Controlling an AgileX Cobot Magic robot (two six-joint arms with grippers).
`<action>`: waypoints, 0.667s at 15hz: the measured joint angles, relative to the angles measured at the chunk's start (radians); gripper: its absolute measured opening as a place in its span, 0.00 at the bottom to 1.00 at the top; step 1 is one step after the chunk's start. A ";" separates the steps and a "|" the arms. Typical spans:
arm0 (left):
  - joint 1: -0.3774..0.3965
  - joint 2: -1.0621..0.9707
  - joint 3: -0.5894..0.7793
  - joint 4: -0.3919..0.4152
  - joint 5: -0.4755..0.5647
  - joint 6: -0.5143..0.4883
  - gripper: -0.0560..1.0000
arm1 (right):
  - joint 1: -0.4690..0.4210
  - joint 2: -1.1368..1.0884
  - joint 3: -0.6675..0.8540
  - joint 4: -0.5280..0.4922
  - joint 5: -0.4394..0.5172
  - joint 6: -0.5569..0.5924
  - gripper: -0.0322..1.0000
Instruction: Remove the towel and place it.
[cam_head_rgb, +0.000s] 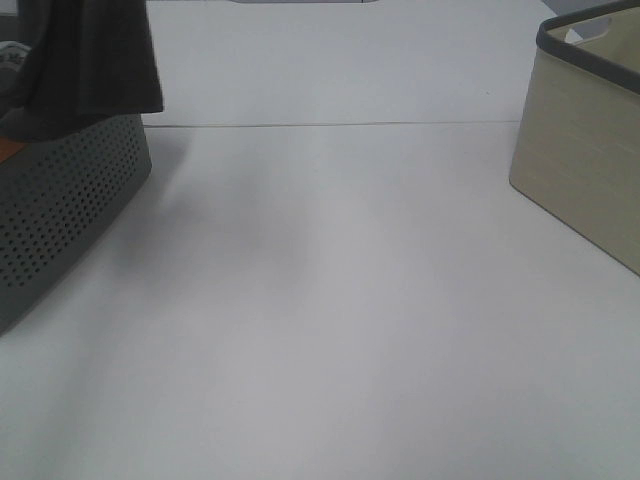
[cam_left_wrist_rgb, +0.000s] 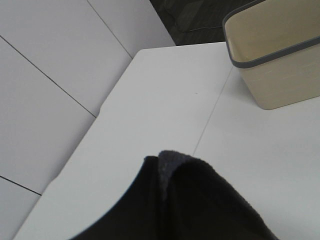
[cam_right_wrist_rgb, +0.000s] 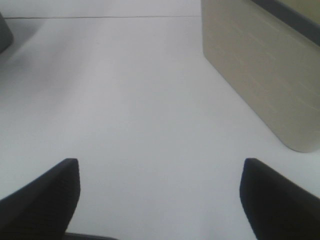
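Lift step. Left gripper closed, hidden behind the towel (cam_head_rgb: 95, 60), which hangs from it with its hem at the grey basket (cam_head_rgb: 70, 190) rim. Right gripper (cam_right_wrist_rgb: 160, 200) spread open, empty, table (cam_head_rgb: 330, 300) beneath. Next, probably: carry the towel clear, lower it, release.

Right gripper (cam_right_wrist_rgb: 160, 167) is wide open, its fingers (cam_right_wrist_rgb: 47, 200) down in the bottom corners of its wrist view. Left gripper's clamped on the towel (cam_left_wrist_rgb: 200, 210), buried under the cloth.
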 joint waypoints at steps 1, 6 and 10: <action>-0.049 0.016 0.000 0.049 -0.046 -0.003 0.05 | 0.000 0.032 0.000 0.032 -0.010 -0.016 0.78; -0.220 0.130 0.000 0.159 -0.152 -0.034 0.05 | 0.000 0.172 0.000 0.167 -0.108 -0.154 0.78; -0.254 0.179 0.000 0.166 -0.156 -0.048 0.05 | 0.000 0.174 0.000 0.210 -0.121 -0.215 0.78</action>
